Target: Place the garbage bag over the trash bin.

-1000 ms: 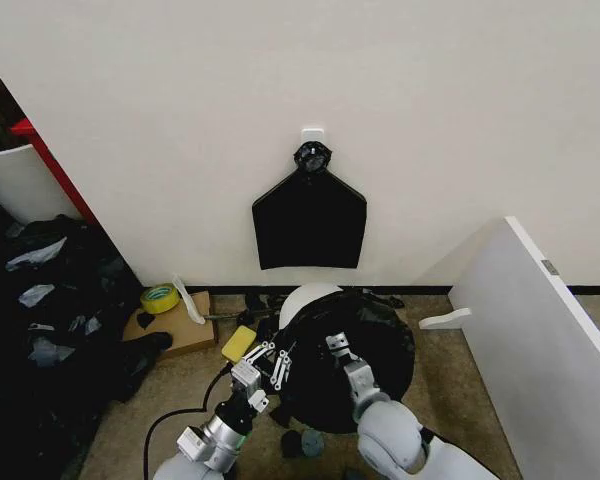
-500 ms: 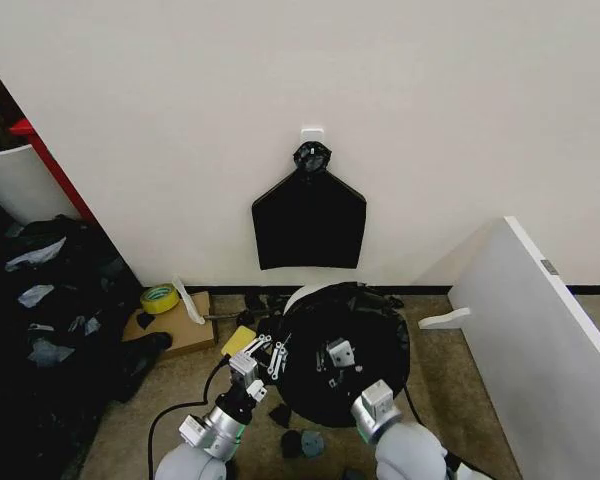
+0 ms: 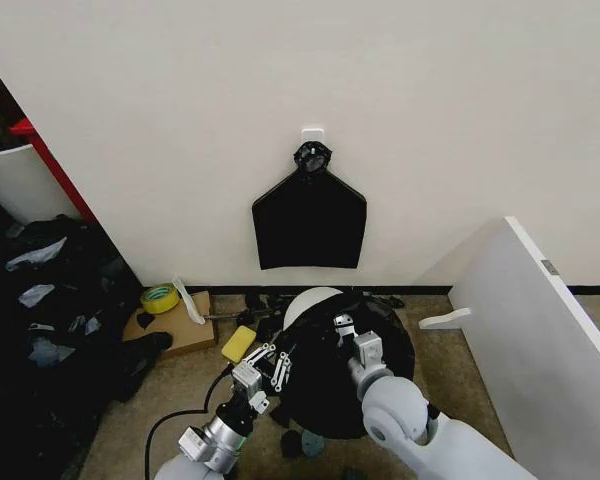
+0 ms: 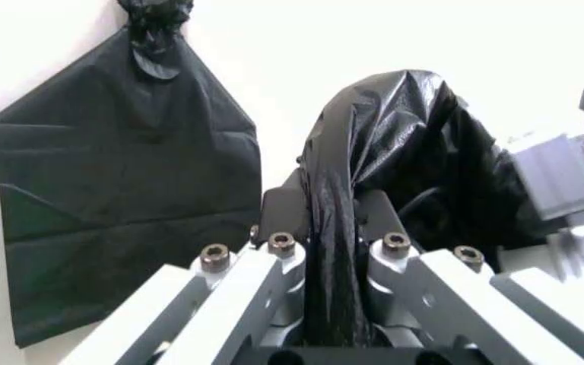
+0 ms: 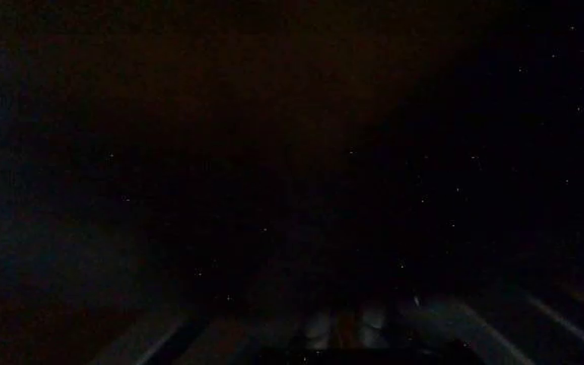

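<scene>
A plain white wall (image 3: 380,100) fills the background. Leaning at the right is a large white board (image 3: 540,320). A heap of dark bags and scraps (image 3: 50,310) lies along the floor at the left.

On the wall hangs a flat bundle of black bags (image 3: 309,222), gathered at a knot under a small white hook (image 3: 313,133).

Below it, on the floor against the wall, stands the trash bin (image 3: 306,302). The garbage bag (image 3: 330,380), glossy, black and crinkled, is draped over most of the bin, leaving a curved patch of white at the far left side uncovered.

The right gripper (image 3: 346,333) reaches inside the bag over the bin, toward the wall side, its arm reaching in from the lower right. Its fingers are closed; the right wrist view is almost entirely dark.

The left gripper (image 3: 271,362) is at the bin's left edge. In the left wrist view its fingers (image 4: 271,268) are clamped onto a bunched fold of the garbage bag (image 4: 394,152), which rises between them.

Left of the bin lie a flat piece of cardboard (image 3: 175,330), a roll of yellow tape (image 3: 160,297) and a small yellow block (image 3: 239,343). The block is just beside the left gripper.
</scene>
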### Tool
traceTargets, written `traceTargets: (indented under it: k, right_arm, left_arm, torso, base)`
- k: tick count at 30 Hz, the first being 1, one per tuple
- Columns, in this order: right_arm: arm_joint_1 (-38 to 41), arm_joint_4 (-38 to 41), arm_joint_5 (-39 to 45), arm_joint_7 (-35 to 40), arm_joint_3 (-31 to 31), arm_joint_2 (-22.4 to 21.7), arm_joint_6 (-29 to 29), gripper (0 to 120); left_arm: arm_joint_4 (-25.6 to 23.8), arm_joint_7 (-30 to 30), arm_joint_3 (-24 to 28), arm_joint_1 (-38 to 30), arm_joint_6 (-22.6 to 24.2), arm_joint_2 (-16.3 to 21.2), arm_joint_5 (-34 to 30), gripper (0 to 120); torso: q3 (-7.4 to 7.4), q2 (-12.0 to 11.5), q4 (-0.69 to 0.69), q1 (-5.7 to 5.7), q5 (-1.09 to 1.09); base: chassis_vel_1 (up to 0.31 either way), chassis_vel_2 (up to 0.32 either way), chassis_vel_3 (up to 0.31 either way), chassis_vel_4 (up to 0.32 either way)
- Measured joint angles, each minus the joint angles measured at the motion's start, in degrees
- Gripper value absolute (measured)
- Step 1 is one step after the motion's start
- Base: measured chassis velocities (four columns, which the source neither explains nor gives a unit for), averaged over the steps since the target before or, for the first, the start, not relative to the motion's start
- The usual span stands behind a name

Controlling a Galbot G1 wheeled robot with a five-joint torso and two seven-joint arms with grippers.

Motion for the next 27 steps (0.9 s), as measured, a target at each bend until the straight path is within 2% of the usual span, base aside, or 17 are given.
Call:
traceTargets:
  k: [7,9,22,26,27]
  right_arm:
    - [0.31,-1.86,-0.59,-2.53,0.88,-0.78,2.21,0]
    - [-0.58,-1.15,-1.68,-4.57,1.02,-1.62,5.08,0]
    - [-5.66,2.26,-7.70,-14.13,1.69,-4.48,14.19,0]
    - [-7.84,3.41,-7.41,-13.90,1.39,-4.45,12.90,0]
    - [-8.12,3.52,-7.05,-11.91,1.03,-4.13,10.37,0]
  left_arm:
    - [0.25,0.26,0.02,-0.32,-0.24,0.11,-0.01,6]
    - [0.47,0.09,-0.19,-0.84,-0.22,0.17,-0.71,6]
    - [0.89,-0.93,-0.88,-2.36,0.47,0.52,-2.65,6]
    - [0.90,-0.93,-0.79,-2.29,0.53,0.57,-2.73,6]
    - [0.79,-0.94,-0.73,-2.19,0.54,0.55,-2.73,6]
  torso:
    - [0.00,0.00,0.01,0.00,0.00]
    - [0.00,0.00,0.01,0.00,0.00]
    - [0.00,0.00,0.00,0.00,0.00]
    - [0.00,0.00,0.00,0.00,0.00]
    - [0.00,0.00,0.00,0.00,0.00]
  base:
    - [0.000,0.000,0.000,0.000]
    - [0.000,0.000,0.000,0.000]
    - [0.000,0.000,0.000,0.000]
    - [0.000,0.000,0.000,0.000]
    - [0.000,0.000,0.000,0.000]
